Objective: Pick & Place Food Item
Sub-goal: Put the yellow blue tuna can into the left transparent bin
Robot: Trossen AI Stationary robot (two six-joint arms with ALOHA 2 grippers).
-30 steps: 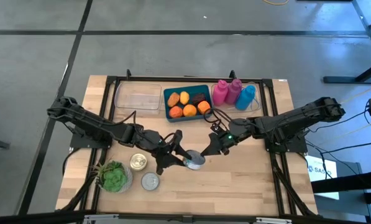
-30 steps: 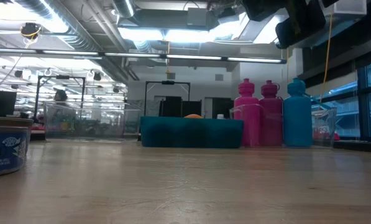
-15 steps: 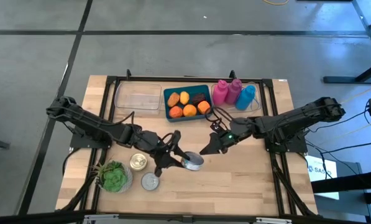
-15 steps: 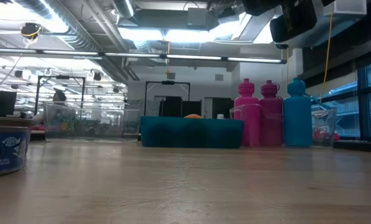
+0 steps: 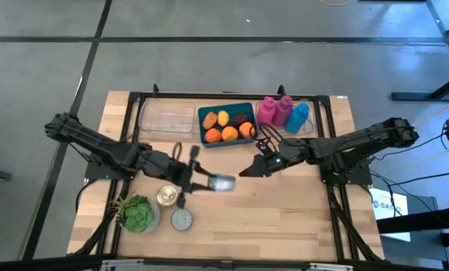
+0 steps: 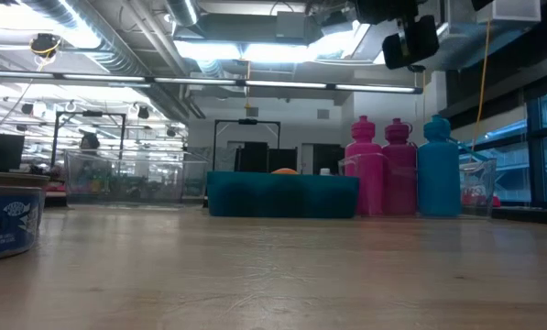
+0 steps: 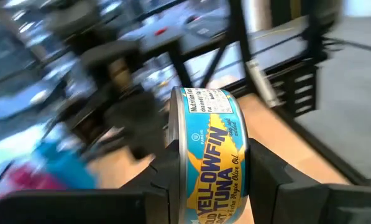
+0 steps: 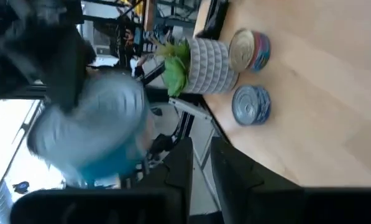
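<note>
Above the middle of the desk [image 5: 284, 218], a tuna can [image 5: 222, 183] is held by the left gripper [image 5: 209, 183], clear of the wood. Its two fingers [image 7: 266, 168] are pinched against the can's flat ends, and the blue and yellow label is seen between them in the left wrist view. Just beside it, to the right, the right gripper [image 5: 248, 171] is held above the desk; its fingers [image 8: 182, 163] are drawn close together with only a narrow gap, and nothing is gripped. Near the front left, a gold-topped can [image 5: 167, 197], a silver-topped can [image 5: 181, 220] and a potted plant [image 5: 138, 213] are set. At the back, a blue tray [image 5: 226, 125] of fruit is placed between a clear bin [image 5: 167, 117] and three bottles [image 5: 283, 113].
</note>
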